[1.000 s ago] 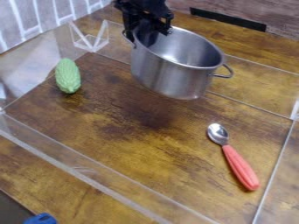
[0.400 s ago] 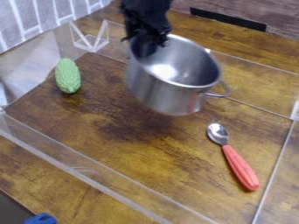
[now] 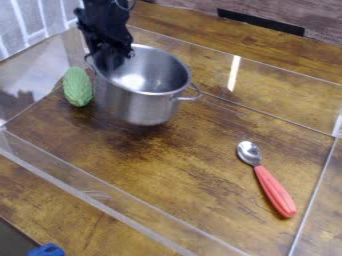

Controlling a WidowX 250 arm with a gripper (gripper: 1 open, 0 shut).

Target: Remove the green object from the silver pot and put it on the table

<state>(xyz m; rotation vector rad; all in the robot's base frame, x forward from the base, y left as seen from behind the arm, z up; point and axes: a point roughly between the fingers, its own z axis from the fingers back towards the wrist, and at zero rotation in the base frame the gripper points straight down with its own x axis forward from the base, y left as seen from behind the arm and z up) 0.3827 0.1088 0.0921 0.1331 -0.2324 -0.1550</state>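
Observation:
The silver pot is held just above the table, left of the middle, tilted slightly, and its inside looks empty. My black gripper comes down from above and is shut on the pot's back-left rim. The green object lies on the table just left of the pot, very close to its wall, and outside it.
A spoon with a red handle lies on the wood at the right. Clear acrylic walls edge the work area at the front, left and back. A small blue thing shows at the bottom left corner, outside the walls.
The gripper has carried the pot from the back middle to the left and nearer, up to the green object. The green object and the spoon have not moved.

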